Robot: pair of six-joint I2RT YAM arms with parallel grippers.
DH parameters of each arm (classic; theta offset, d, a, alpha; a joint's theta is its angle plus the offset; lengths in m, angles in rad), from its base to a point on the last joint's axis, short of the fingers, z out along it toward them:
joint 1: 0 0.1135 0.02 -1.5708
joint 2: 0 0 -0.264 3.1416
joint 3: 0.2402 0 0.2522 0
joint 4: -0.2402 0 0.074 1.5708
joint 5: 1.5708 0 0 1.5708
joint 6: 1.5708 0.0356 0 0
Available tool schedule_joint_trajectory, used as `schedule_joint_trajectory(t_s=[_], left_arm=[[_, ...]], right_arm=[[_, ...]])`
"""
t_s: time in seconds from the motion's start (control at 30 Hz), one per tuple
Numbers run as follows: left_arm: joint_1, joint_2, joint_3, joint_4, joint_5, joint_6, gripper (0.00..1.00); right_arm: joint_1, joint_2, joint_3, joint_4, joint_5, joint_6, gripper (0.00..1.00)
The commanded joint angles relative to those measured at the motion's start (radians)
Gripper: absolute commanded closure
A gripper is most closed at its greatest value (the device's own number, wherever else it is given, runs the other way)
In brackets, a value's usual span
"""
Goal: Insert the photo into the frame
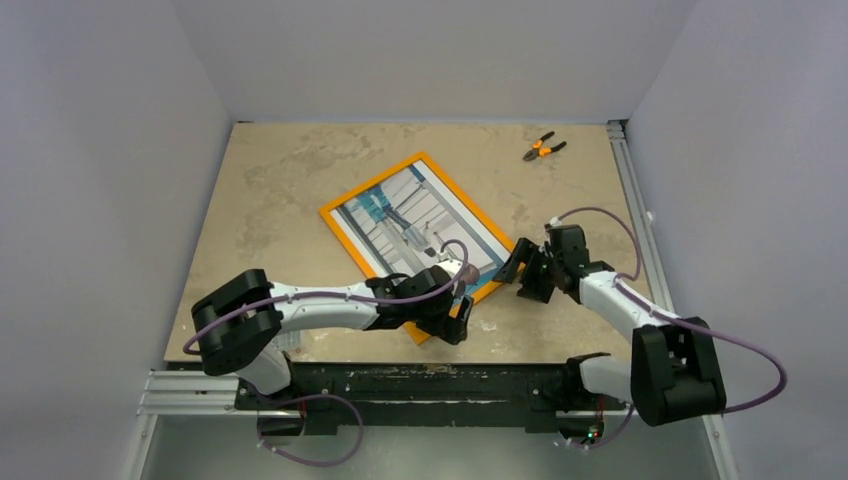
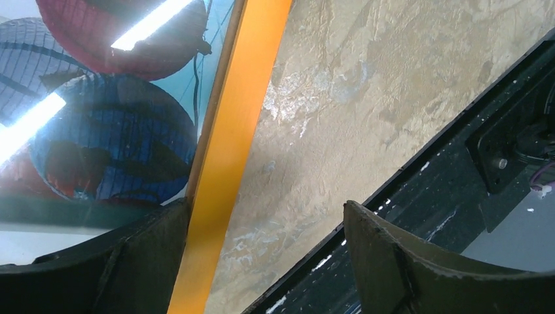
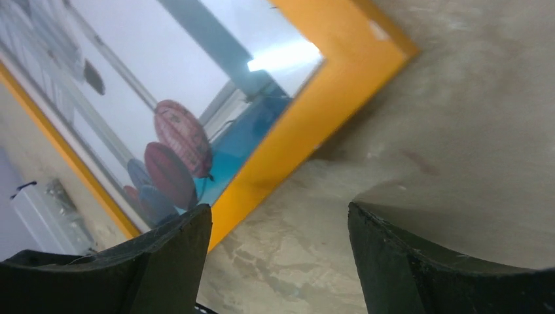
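- Two arms reach over one mottled beige table (image 1: 270, 180); entries run left to right.
- left gripper (image 2: 262, 208): set at the near-right short edge of the frame (image 2: 229, 150), close to its nearest corner. Jaws spread wide, nothing clamped. In the left wrist view one finger (image 2: 131, 261) sits over the photo (image 2: 98, 131) and the orange border. The other (image 2: 419, 275) sits over the black rail (image 2: 458, 196) at the table's near edge, with bare table between them. Whether the first finger touches the frame cannot be told.
- frame: thin bright orange border, lying flat and face up mid-table. Long axis diagonal, far-left to near-right; one corner points towards the arm bases, the opposite one towards the back wall.
- photo: lying within the orange border and filling it. Pale steps and blue-white tones, dark red balloons at the near-right end, glossy with strip-light reflections.
- right gripper (image 3: 278, 208): just beside the same short edge, near the frame's right-hand corner. Jaws released and wide, only bare table between the fingers (image 3: 425, 268); holds nothing. The orange edge runs up to its left finger in the right wrist view; contact cannot be told.
- pliers (image 1: 543, 148): orange-handled, far-right of the table, well apart from the frame and both grippers.
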Motion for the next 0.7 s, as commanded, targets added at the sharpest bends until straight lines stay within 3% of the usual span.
schedule_joint_trajectory(t_s=[0.0, 0.27, 0.67], left_arm=[[-0.030, 0.043, 0.018, 0.011, 0.059, -0.033, 0.16], [-0.085, 0.106, 0.061, 0.050, 0.103, -0.051, 0.17], [-0.117, 0.269, 0.329, 0.081, 0.223, 0.035, 0.14]], right_arm=[[0.073, 0.081, -0.011, 0.151, -0.059, 0.120, 0.25], [0.082, 0.254, 0.073, 0.214, -0.046, 0.118, 0.25], [0.075, 0.367, 0.298, 0.101, 0.019, 0.014, 0.24]])
